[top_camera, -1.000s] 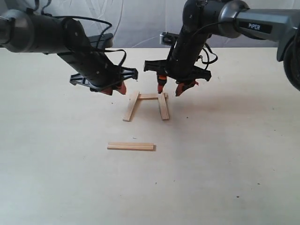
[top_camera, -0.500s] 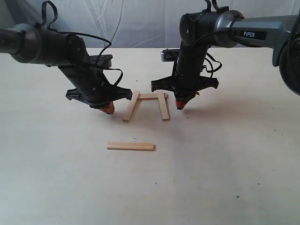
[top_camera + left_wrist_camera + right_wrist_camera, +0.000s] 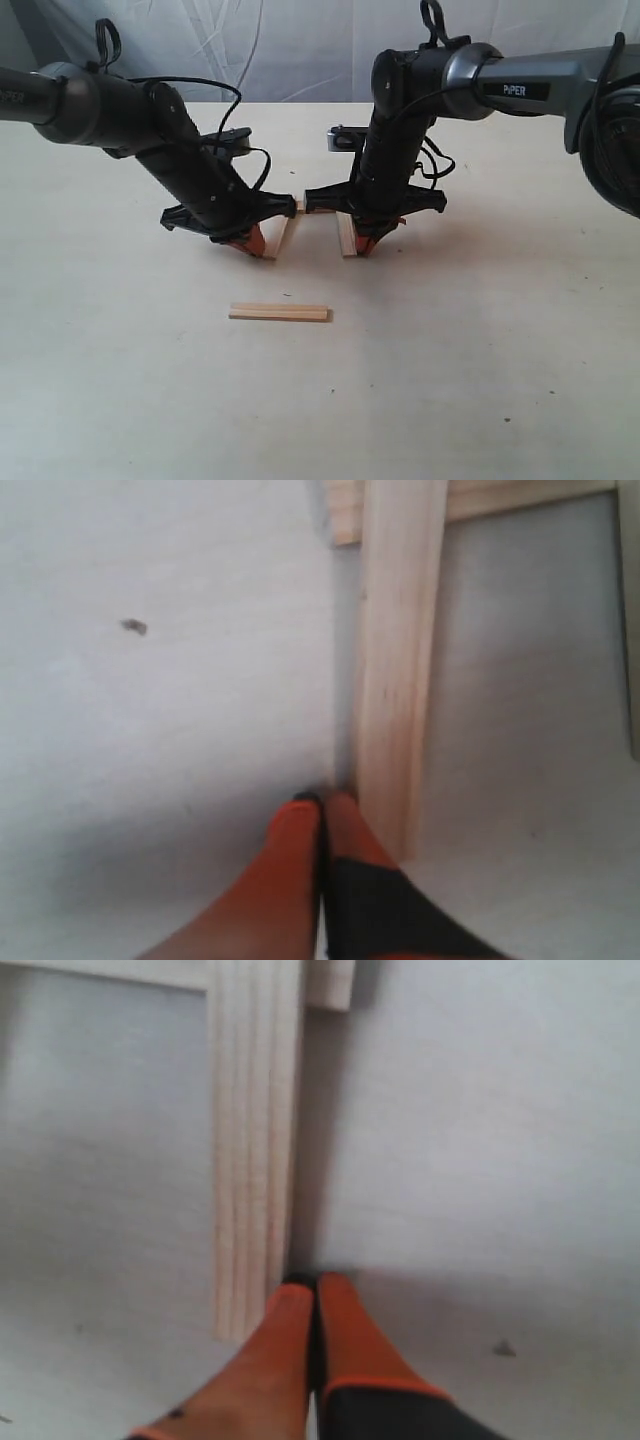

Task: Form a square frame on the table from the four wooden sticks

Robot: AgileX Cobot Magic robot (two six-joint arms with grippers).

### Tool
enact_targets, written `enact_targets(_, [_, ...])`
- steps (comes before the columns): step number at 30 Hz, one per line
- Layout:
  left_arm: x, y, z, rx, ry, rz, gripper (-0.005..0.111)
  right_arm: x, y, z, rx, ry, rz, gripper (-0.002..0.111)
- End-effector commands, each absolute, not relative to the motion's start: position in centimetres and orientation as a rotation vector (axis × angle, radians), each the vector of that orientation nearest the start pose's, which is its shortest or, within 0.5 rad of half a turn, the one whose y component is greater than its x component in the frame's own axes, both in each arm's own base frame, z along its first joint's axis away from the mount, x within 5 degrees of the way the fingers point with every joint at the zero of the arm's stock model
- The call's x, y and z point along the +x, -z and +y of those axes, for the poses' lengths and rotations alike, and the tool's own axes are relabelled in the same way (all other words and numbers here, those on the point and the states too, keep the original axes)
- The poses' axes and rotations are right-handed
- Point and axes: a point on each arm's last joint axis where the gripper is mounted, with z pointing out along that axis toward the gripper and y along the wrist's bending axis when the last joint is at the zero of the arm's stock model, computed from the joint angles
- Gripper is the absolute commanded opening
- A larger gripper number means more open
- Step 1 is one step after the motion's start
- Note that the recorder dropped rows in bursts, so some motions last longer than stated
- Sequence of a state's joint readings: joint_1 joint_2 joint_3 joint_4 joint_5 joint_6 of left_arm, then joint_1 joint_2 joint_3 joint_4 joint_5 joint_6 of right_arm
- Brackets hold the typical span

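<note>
Three wooden sticks form an open-fronted frame on the table (image 3: 450,380): a left stick (image 3: 279,236) (image 3: 400,660), a right stick (image 3: 346,236) (image 3: 255,1140) and a far stick (image 3: 300,206) (image 3: 520,495) mostly hidden behind the arms. A fourth stick (image 3: 279,312) lies alone nearer the front. My left gripper (image 3: 255,246) (image 3: 322,802) is shut and empty, its tips on the table against the left stick's outer side. The right gripper (image 3: 363,246) (image 3: 315,1282), likewise shut and empty, has its tips down against the right stick's outer side.
A wrinkled white cloth (image 3: 300,50) hangs behind the table's far edge. Small dark specks (image 3: 133,627) dot the pale tabletop. Both black arms reach in from the back corners, with cables looped over them.
Both grippers have shut and come down from above the table to its surface. The left one moved right to the left stick, the right one lowered beside the right stick.
</note>
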State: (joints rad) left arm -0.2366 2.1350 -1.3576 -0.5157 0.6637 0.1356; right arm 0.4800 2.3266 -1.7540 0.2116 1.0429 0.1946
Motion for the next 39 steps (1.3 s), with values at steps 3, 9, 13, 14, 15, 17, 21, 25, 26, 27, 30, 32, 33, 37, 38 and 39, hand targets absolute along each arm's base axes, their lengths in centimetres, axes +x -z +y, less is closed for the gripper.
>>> enact_targets(3, [39.4,-10.5,-13.1,-0.020,0.629,2.924,0.000,39.8,-11.3,22.8,-0.275,-0.338,3.145,0.000])
enact_targets(9, [39.4,-10.5,-13.1,-0.023,0.631,2.924,0.000,39.8,-11.3,22.8,-0.273,-0.343,3.146,0.000])
enact_targets(13, [39.4,-10.8,-12.5,0.000,0.606,2.927,0.000,39.9,-11.4,22.4,-0.301,-0.282,3.138,0.000])
enact_targets(14, [39.5,-11.3,-12.1,0.001,0.602,2.922,0.000,40.0,-11.8,22.0,-0.309,-0.244,3.130,0.000])
enact_targets(15, [39.5,-11.8,-11.8,0.004,0.596,2.914,0.000,40.1,-12.1,21.7,-0.316,-0.211,3.122,0.000])
enact_targets(17, [39.7,-13.6,-10.7,0.030,0.554,2.870,0.000,40.4,-13.4,21.1,-0.328,-0.190,3.088,0.000])
enact_targets(21, [39.5,-18.2,-8.5,0.193,0.444,2.759,0.000,40.2,-16.3,20.6,-0.531,-0.187,3.005,0.000])
enact_targets(25, [37.9,-20.8,-7.3,0.561,0.400,2.715,0.000,39.3,-17.5,21.2,-0.884,-0.235,2.940,0.000])
enact_targets(26, [37.4,-21.3,-7.0,0.603,0.402,2.708,0.000,38.9,-17.6,21.7,-0.983,-0.306,2.910,0.000])
enact_targets(27, [37.0,-21.7,-6.7,0.608,0.402,2.705,0.000,38.3,-17.7,22.6,-1.097,-0.396,2.870,0.000])
enact_targets(30, [35.4,-22.6,-5.1,0.534,0.406,2.709,0.000,36.4,-18.1,25.2,-1.389,-0.633,2.727,0.000])
enact_targets(32, [34.3,-23.2,-3.6,0.429,0.405,2.724,0.000,35.3,-18.3,26.7,-1.538,-0.701,2.620,0.000])
enact_targets(33, [33.8,-23.4,-3.1,0.406,0.406,2.730,0.000,34.8,-18.3,27.4,-1.617,-0.709,2.564,0.000])
enact_targets(37, [31.4,-24.0,-1.1,0.337,0.395,2.756,0.000,33.1,-17.9,29.6,-1.847,-0.619,2.402,0.002])
enact_targets(38, [30.8,-24.0,-0.6,0.323,0.382,2.761,0.000,32.8,-17.7,30.0,-1.904,-0.581,2.363,0.006])
enact_targets(39, [30.3,-24.0,-0.3,0.316,0.369,2.763,0.000,32.4,-17.5,30.4,-1.949,-0.555,2.331,0.012])
